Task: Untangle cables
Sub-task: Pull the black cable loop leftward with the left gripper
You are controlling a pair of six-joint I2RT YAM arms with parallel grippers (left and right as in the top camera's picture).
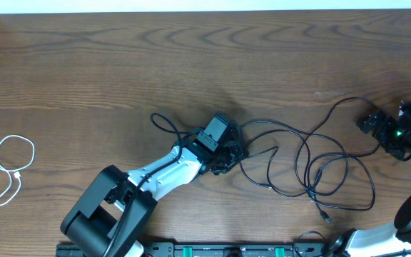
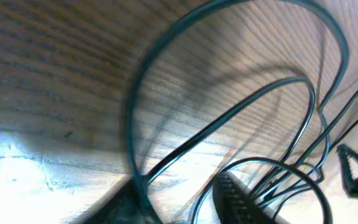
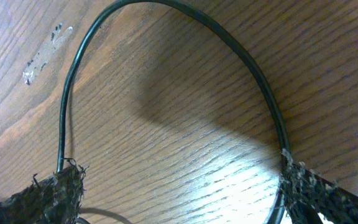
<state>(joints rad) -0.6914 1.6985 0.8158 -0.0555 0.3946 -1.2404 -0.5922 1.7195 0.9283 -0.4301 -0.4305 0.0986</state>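
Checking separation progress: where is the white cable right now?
In the overhead view, the white cable lies coiled at the far left edge of the table, well apart from the black cables tangled centre-right.

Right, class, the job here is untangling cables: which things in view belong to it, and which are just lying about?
Belongs to the job: black cables, tangled mid-table; white cable, coiled alone at the left edge; left gripper; right gripper.
Just there: wooden table; black rail along the near edge.
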